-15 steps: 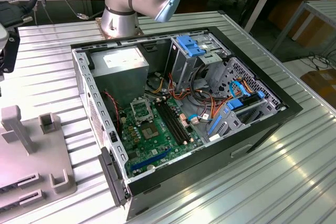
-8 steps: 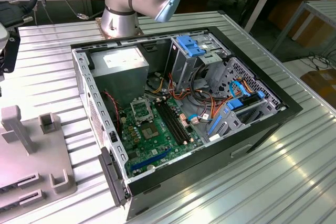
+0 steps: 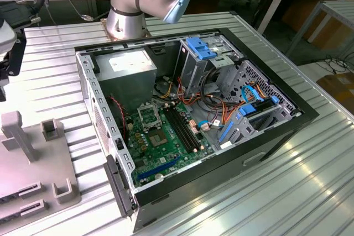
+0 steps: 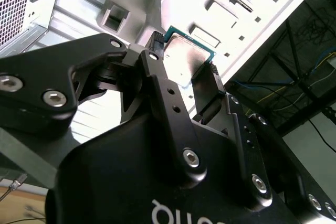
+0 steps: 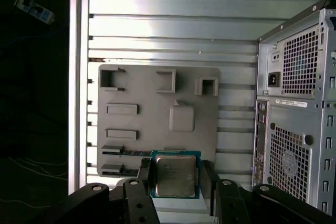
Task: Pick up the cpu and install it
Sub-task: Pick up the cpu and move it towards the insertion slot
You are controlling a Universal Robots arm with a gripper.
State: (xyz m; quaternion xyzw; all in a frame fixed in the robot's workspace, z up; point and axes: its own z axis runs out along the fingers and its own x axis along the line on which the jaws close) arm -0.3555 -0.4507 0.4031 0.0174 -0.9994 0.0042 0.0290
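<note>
The black two-fingered gripper (image 5: pixel 175 179) is clamped on opposite edges of the small, flat, silver-topped cpu (image 5: pixel 175 174), held over the grey plastic parts tray (image 5: pixel 131 98) beside the open metal computer case (image 5: pixel 294 119), so it is probably best carried level with a steady grip.

The hand (image 5: pixel 176 170), gripping the cpu (image 5: pixel 175 178), is hanging over the plate (image 5: pixel 142 95) with open air lying around it. Blocks (image 5: pixel 166 80) are sticking up along one edge of the plate. The case (image 5: pixel 294 129) is lying on its side just beside the plate.

In the exterior view the case is lying open on top. Nothing is covering the socket (image 3: pixel 149 115), though the power supply (image 3: pixel 128 66) and slots (image 3: pixel 180 126) are hemming it in. Cables (image 3: pixel 218 109) are crowding the drive cage (image 3: pixel 202 59) side. Bare tabletop (image 3: pixel 276 192) is stretching around the case.
</note>
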